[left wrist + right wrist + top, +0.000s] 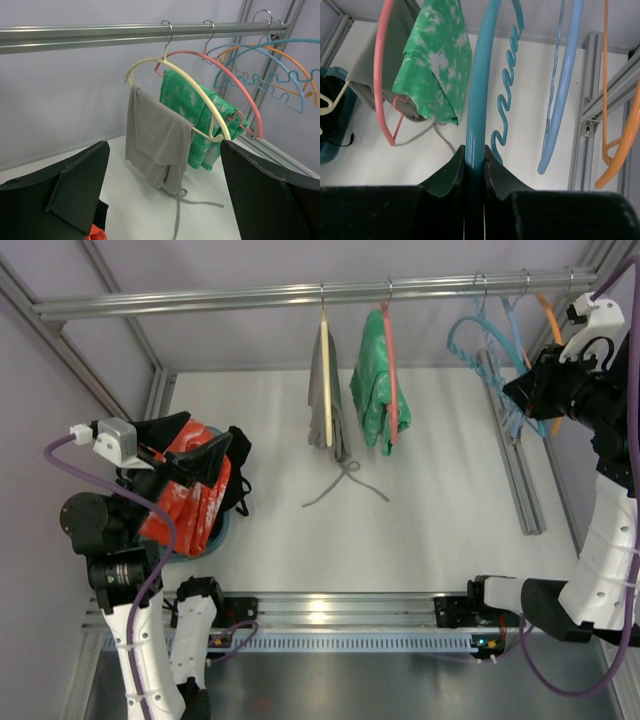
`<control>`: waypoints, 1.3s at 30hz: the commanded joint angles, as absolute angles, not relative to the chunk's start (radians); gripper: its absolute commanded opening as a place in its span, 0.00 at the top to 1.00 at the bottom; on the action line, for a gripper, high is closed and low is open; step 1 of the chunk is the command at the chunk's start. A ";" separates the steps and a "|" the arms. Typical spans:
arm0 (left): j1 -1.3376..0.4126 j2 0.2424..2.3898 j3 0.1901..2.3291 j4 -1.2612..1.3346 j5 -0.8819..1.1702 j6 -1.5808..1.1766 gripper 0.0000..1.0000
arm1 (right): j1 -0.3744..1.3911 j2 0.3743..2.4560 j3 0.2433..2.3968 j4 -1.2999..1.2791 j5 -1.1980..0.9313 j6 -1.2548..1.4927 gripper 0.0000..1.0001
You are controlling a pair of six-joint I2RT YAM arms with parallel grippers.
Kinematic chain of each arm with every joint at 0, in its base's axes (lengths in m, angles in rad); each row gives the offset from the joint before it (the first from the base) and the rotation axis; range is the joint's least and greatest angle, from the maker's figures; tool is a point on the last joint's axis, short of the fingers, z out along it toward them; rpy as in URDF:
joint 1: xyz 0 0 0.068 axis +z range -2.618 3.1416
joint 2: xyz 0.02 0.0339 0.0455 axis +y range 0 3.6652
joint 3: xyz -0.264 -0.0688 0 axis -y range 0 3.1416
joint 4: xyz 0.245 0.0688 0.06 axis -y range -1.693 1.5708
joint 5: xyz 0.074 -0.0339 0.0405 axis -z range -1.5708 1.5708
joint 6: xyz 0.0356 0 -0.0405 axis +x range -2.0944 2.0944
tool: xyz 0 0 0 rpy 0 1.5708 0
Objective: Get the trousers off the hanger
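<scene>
The red-orange trousers with pale patches lie bunched in a blue bin at the left; a corner shows in the left wrist view. My left gripper hangs high above them, open and empty, its jaws wide apart. The light-blue hanger with the wavy bar hangs bare on the rail at the right. My right gripper is shut on its arm; the fingers pinch the bar from both sides.
A grey garment with drawstrings on a cream hanger and a green garment on a pink-red hanger hang mid-rail. A second blue hanger and an orange hanger hang beside the held one. The blue bin's rim sits near the left arm.
</scene>
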State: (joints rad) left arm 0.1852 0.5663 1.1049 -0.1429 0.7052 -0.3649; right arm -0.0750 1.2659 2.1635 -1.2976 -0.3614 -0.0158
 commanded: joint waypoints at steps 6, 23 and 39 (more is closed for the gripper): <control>0.189 0.557 1.092 -0.127 0.687 -0.351 0.02 | -0.086 1.220 2.223 -1.186 -0.367 0.026 1.00; 0.186 0.561 1.088 -0.129 0.683 -0.339 0.02 | -0.176 1.338 2.232 -1.143 -0.370 0.086 1.00; 0.187 0.610 1.118 -0.274 0.678 -0.285 0.02 | -0.230 1.195 1.819 -1.072 -0.480 0.092 0.96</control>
